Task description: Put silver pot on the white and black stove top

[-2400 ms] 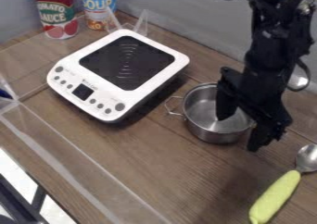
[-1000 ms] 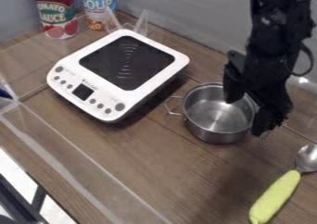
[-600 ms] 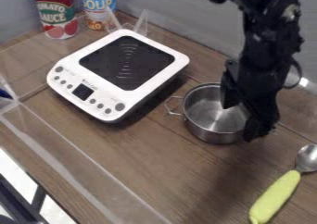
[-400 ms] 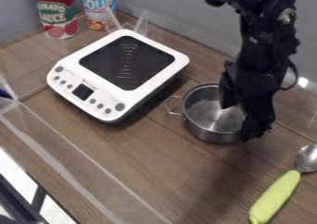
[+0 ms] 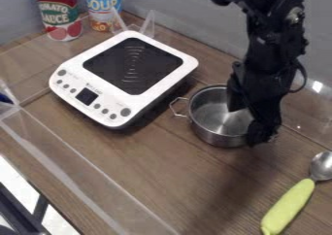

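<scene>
The silver pot [image 5: 218, 121] is a small round steel pot, shiny, standing upright and open-topped on the wooden table [image 5: 155, 171], toward its right side and about midway between the front and back edges. A small silver wire handle sticks out on its left side. Its right rim is partly hidden.

The white and black stove top [image 5: 123, 77] is a flat white square with rounded corners, a black cooking surface and a front strip of buttons. It lies turned at an angle, nearer the table's back left corner, just left of the pot.
</scene>
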